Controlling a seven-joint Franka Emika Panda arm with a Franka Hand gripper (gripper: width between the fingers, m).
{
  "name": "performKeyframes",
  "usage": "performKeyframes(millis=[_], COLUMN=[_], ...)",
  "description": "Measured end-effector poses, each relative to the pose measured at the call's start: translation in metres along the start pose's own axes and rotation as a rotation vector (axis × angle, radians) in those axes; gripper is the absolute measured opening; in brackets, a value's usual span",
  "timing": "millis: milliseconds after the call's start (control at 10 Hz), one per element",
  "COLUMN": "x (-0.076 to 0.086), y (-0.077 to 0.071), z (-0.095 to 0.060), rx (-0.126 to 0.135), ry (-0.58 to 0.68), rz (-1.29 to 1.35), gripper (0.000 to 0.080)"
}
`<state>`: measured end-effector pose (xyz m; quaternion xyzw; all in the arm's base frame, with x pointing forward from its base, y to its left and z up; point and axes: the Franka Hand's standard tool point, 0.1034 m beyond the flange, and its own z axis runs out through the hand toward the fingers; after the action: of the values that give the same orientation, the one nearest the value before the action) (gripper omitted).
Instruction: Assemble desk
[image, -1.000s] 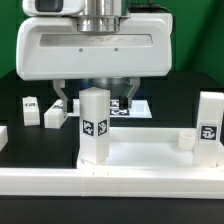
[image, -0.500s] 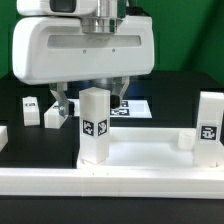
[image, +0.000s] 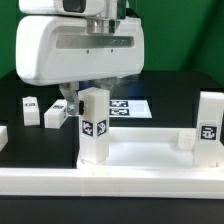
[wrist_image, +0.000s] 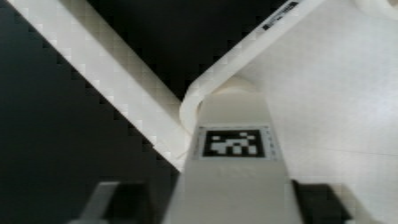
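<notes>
At the left-hand corner of the tabletop, as the exterior view shows it, one white leg stands upright with its black-and-white tag facing near. The wrist view shows the same leg from above. Its tagged top sits where the tabletop's raised rim and a separate white bar meet in a V.

My hand hangs directly over this leg, lowered so that the fingers reach past its top. It is partly spread, neither wide nor pinched, with one finger on each side of the leg. In the wrist view my fingers flank the leg, and I can see a dark gap on at least one side. I cannot tell whether the other pad touches it, and I am holding nothing that I can make out.

The tabletop is a white tray lying flat across the near part of the black table. On the exterior view's left, two tagged legs lie on the table just beside each other, well apart from the tray's right end. On the exterior view's right a tall tagged leg stands upright, with a small white block just beside it. Farther back, behind my hand, the marker board lies flat on the table.
</notes>
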<state>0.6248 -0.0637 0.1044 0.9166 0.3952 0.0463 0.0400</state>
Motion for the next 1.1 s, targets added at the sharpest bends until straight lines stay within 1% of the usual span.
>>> performKeyframes(millis=[100,300,400,800,1000,1100], x=[-0.0003,-0.0004,-0.0001,-0.0006,0.0025,0.0049], y=[-0.0013,-0.0013,-0.0015,0.0011,-0.0009,-0.0029], z=[0.0004,0.0004,0.0005,0.0020,0.0022,0.0022], rx=[0.005,0.005,0.005,0.015,0.015,0.016], ry=[-0.003,-0.003,-0.002,0.002,0.003,0.002], rz=[0.028,0.030,0.106,0.534,0.697,0.836], gripper=[0.0297,0.0295,0.0295,0.0294,0.0294,0.0294])
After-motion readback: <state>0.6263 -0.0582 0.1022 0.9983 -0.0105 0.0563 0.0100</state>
